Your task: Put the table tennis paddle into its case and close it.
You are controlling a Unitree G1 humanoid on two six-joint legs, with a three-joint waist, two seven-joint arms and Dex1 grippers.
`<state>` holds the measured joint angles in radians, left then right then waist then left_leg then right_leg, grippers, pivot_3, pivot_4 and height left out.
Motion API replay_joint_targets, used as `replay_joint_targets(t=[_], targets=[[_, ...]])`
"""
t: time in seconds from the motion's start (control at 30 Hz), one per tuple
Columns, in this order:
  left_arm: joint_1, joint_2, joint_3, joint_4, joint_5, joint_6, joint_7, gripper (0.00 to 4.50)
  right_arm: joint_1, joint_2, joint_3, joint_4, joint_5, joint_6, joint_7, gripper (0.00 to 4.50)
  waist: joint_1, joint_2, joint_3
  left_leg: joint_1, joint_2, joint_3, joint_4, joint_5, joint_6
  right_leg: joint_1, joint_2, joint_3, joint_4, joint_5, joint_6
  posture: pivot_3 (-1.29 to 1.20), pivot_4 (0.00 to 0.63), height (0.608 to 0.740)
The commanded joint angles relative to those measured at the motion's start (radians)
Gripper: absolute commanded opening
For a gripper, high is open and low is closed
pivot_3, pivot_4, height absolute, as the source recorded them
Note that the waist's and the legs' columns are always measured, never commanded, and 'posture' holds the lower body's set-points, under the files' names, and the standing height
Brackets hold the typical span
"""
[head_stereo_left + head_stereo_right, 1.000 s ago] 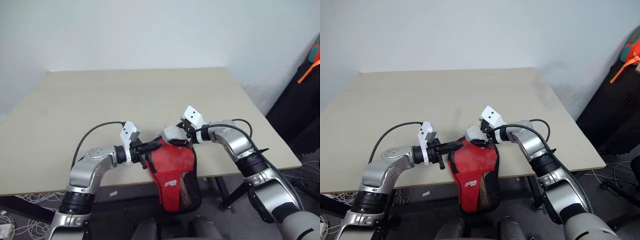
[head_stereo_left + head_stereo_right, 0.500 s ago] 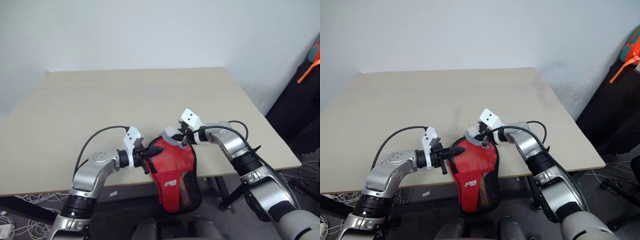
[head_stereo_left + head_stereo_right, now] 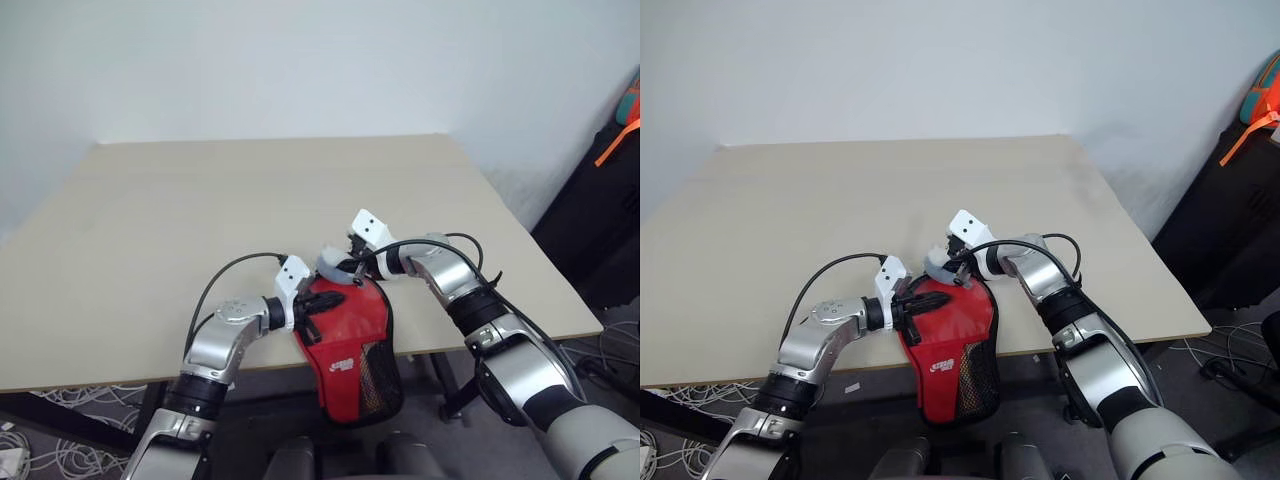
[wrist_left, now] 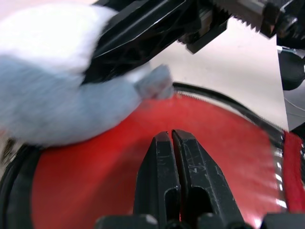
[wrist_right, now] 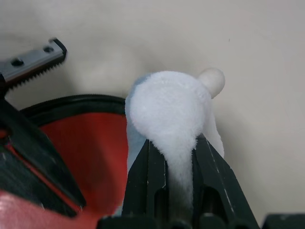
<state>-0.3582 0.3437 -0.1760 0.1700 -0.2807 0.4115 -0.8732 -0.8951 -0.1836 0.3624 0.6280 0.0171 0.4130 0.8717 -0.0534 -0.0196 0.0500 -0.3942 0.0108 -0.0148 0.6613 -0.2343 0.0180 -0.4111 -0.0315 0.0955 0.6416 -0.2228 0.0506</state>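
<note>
Beige surface (image 3: 200, 210) edge w/ red case (image 3: 345, 335) hanging off it: right gripper (image 5: 172, 157) jaws clamped on the grey-white lump (image 5: 169, 109), left gripper (image 4: 172, 143) jaws shut over the red, so imo pull slow & brace w/ left.

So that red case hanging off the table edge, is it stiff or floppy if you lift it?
Probably floppy: the case is fabric and droops over the table edge. Its round end looks flat and taut, so something stiff may be inside. Likely light, though the left gripper is just shut over its red face.
</note>
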Motion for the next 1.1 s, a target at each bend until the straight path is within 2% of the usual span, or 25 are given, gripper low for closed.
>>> replay_joint_targets(t=[0.03,0.53,0.8,1.1], targets=[[-0.039,-0.010,-0.006,0.025,0.026,-0.046,-0.002,0.00,-0.052,0.002,-0.031,0.034,-0.011,-0.041,-0.008,0.12,0.000,0.000,0.000,0.000,0.000,0.000,0.000,0.000,0.000,0.000,0.000,0.000,0.000,0.000,0.000,0.00,0.000,0.739],[-0.057,-0.026,-0.025,0.246,0.112,-0.186,-0.023,0.00,-0.158,-0.007,-0.058,0.210,-0.050,-0.127,0.010,0.12,0.000,0.005,-0.003,0.001,0.000,0.000,0.000,0.000,0.000,0.001,0.000,0.000,0.000,0.000,0.000,0.00,0.000,0.739],[-0.068,-0.015,-0.059,0.309,0.159,-0.234,-0.067,0.00,-0.190,-0.039,-0.060,0.292,-0.080,-0.174,0.028,0.12,0.000,0.013,-0.008,0.001,-0.001,0.000,0.000,0.000,0.000,0.002,0.000,0.000,0.000,0.000,0.000,0.00,0.000,0.739],[-0.091,-0.014,-0.074,0.367,0.189,-0.268,-0.109,0.00,-0.186,-0.084,-0.059,0.324,-0.110,-0.205,0.055,0.12,0.000,0.018,-0.011,0.001,-0.001,-0.001,0.000,0.000,0.000,0.002,0.000,0.000,0.000,0.000,0.000,0.00,0.000,0.739]])
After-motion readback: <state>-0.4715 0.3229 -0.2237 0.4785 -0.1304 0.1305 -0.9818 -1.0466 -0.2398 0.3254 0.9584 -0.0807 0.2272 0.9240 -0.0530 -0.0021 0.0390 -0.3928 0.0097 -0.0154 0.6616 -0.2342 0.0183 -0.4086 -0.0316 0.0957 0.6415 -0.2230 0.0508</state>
